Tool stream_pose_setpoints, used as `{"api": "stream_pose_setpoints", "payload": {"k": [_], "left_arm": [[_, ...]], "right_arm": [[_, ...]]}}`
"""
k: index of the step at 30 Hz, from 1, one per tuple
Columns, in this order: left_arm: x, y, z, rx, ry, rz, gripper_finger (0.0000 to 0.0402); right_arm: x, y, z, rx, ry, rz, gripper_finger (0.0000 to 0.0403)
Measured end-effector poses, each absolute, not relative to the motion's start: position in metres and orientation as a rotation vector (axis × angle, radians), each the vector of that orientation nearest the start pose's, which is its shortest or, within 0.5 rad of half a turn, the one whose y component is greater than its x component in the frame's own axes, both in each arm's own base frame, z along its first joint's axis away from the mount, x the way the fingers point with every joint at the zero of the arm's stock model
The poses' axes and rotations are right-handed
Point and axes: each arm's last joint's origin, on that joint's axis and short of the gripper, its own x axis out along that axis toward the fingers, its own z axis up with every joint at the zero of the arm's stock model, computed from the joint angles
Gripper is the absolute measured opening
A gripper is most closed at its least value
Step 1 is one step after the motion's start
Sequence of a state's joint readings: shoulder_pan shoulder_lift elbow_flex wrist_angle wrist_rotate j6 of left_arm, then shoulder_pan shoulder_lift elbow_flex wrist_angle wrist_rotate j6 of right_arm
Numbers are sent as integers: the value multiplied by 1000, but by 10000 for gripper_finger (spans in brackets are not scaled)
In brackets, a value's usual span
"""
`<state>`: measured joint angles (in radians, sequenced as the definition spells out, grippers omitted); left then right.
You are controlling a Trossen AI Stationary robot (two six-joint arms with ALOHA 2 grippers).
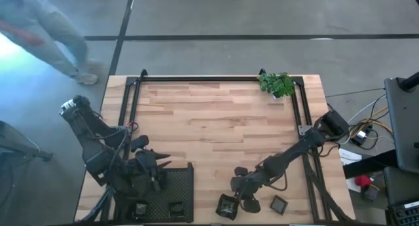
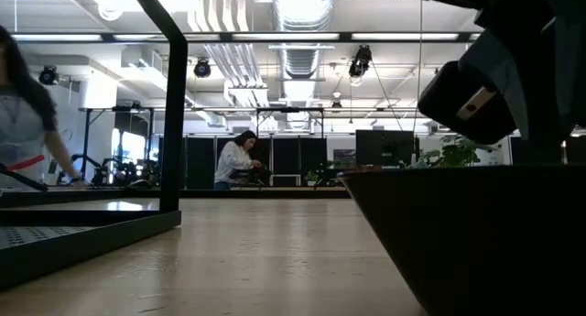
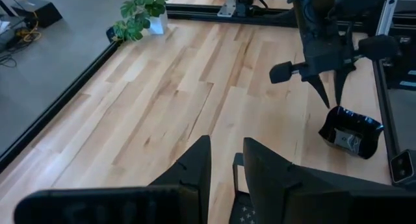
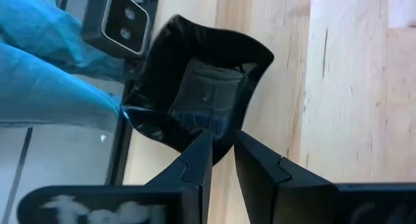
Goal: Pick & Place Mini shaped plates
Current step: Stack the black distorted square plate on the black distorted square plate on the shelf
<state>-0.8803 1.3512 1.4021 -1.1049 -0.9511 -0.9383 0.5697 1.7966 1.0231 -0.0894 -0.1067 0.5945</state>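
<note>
- Right gripper [image 1: 237,194] sits low at the near edge of the table, right of centre, beside a wavy-edged mini plate [image 1: 226,206].
- In the right wrist view the two fingers stand a narrow gap apart with the plate's rim [image 4: 218,149] running into that gap. Whether the pads already press the rim, I cannot tell. The hold looks like an edge pinch, which suits a thin, upturned rim with nothing else to grab.
- The plate [image 4: 198,87] lies right at the table's near edge, and the black frame rail [image 4: 123,156] runs just beside it. Little room on that side; judged safest to lift up and draw inward over the open wood.
- A second mini plate, squarish [image 1: 279,204], lies near the same edge, farther to the right, apart from the gripper.
- Left gripper [image 1: 154,167] waits over the far edge of the black mesh tray [image 1: 186,187] at the near left corner. Its fingers [image 3: 195,162] are only slightly parted with nothing between them.
- Two more small dark plates [image 1: 175,208] rest on the tray near its front edge, so the tray is probably the drop point.
- The table middle [image 1: 216,121] is bare wood between tray and right arm: a free path leftward for a carry.
- Green plant [image 1: 276,84] stands at the far edge, well apart from the work.
- A person [image 1: 49,29] walks on the floor beyond the table's far left corner, off the table.
</note>
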Motion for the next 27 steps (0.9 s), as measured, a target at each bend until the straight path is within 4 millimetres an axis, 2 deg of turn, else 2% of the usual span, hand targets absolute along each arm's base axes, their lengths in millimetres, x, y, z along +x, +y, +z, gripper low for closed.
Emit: {"api": "stream_pose_setpoints", "payload": {"k": [6,10,14,27], "left_arm": [[174,-173,361,-80,543,325,83],[173,-172,362,-79,543,324,83],[173,-172,362,-76,545,325,83],[172,-171,361,-66,551,328,83]], "right_arm": [[302,197,158,323,995,362,63],[302,198,146,310,1026,353,63],[307,201,141,315,1011,362,63],[307,201,134,331,1034,343,63]]}}
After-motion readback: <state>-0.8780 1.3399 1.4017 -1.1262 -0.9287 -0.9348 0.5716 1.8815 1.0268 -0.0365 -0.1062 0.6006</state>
